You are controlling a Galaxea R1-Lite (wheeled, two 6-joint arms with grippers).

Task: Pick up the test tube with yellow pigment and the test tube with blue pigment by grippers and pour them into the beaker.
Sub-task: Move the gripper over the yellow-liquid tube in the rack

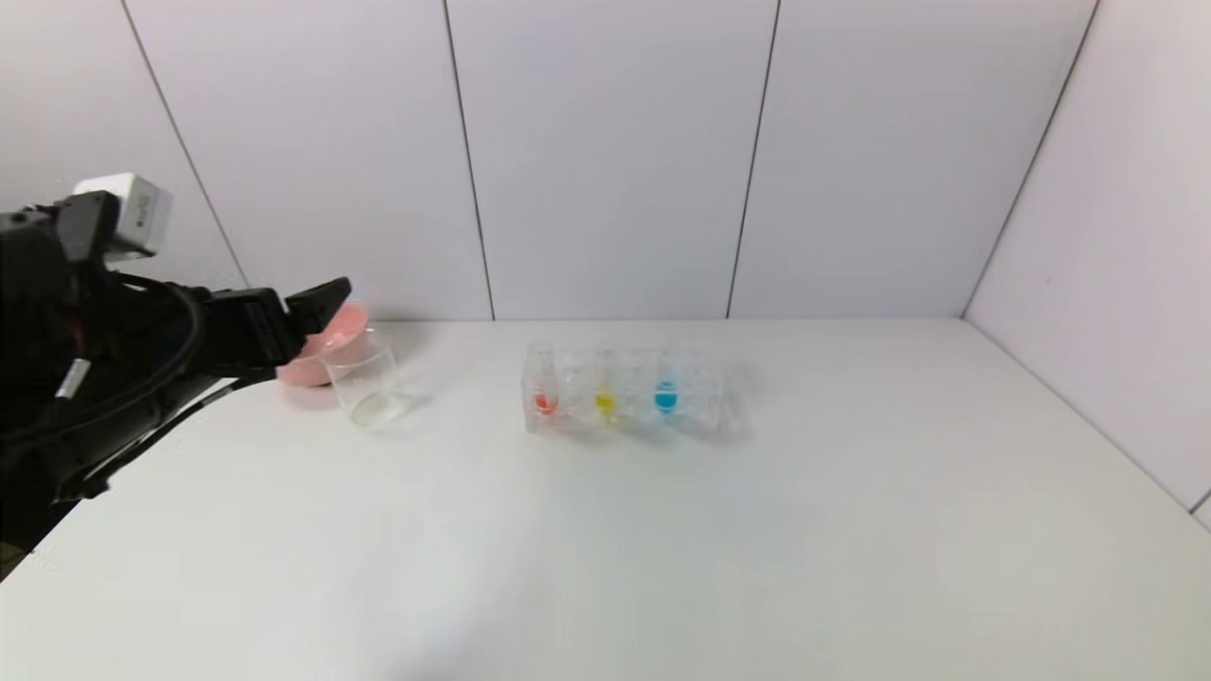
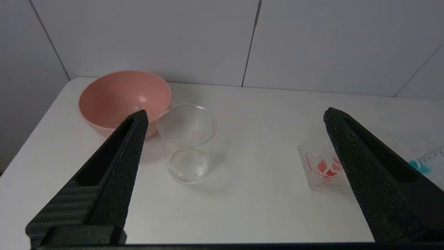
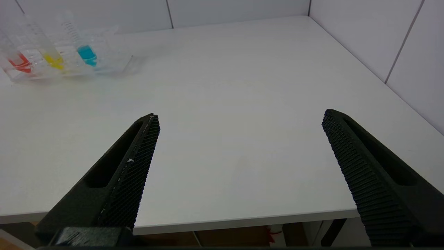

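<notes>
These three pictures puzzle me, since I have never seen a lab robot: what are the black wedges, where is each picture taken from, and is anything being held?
It is a two-armed robot. The wide picture comes from a camera on its head; the other two come from cameras on its wrists. The black wedges are gripper fingers seen close up.

The left gripper hangs open above the table, near the empty beaker and the pink bowl. The right gripper, also open, sits back at the table's near edge, outside the head view.

A clear rack holds three tubes: red-orange, the yellow tube and the blue tube. Nothing is held yet.
</notes>
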